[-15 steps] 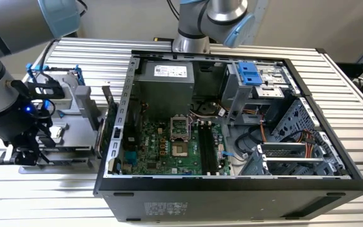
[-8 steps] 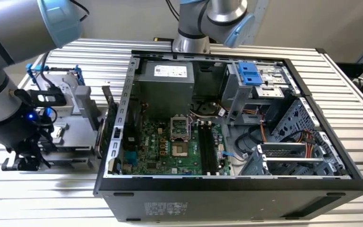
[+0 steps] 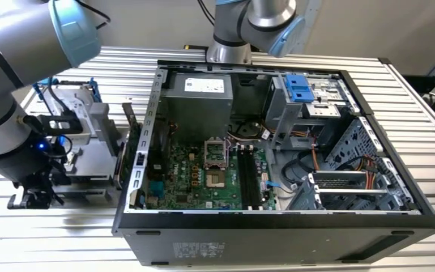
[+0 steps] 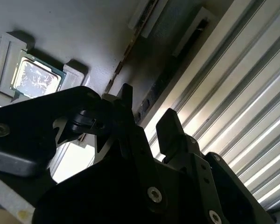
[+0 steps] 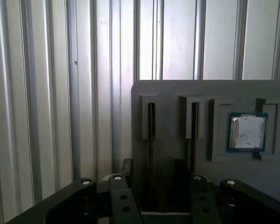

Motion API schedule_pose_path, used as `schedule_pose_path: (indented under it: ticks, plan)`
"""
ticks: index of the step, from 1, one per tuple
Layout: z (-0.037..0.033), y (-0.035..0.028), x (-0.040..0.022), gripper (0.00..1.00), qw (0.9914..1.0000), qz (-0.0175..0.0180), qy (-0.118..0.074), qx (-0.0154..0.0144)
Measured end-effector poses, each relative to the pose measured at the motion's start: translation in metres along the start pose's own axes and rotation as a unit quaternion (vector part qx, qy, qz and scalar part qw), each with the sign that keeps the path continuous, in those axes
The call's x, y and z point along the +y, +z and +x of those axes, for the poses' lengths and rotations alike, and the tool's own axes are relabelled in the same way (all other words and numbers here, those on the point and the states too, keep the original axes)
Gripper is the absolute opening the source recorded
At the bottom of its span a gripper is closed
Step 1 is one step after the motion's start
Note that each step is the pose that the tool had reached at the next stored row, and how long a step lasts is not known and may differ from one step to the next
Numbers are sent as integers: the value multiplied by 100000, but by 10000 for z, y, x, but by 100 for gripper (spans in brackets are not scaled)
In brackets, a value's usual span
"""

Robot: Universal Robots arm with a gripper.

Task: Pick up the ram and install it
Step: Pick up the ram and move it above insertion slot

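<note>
Partly cropped, hand (image 5: pixel 156 182) spread near ram (image 5: pixel 150 123), edge-on, sunk in grey holder (image 5: pixel 177 93)

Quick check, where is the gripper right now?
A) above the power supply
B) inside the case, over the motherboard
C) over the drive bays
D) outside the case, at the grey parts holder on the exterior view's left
D: the gripper hangs low outside the computer case, and in the first wrist view its open fingers sit at the grey holder.
</note>
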State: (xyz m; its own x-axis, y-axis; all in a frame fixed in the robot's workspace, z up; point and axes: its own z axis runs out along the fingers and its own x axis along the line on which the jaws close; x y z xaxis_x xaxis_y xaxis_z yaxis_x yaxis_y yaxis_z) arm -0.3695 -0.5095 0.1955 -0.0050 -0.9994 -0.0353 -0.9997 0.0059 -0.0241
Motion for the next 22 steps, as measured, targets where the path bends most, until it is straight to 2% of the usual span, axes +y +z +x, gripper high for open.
schedule_pose_path:
  ticks: [2, 8, 9, 22]
  plan:
    - [1, 26, 1, 100, 100000, 5, 1, 0]
    - [1, 27, 1, 100, 100000, -2, 0, 2]
    - [1, 28, 1, 0, 100000, -1, 1, 0]
    - [1, 32, 1, 0, 100000, -3, 1, 2]
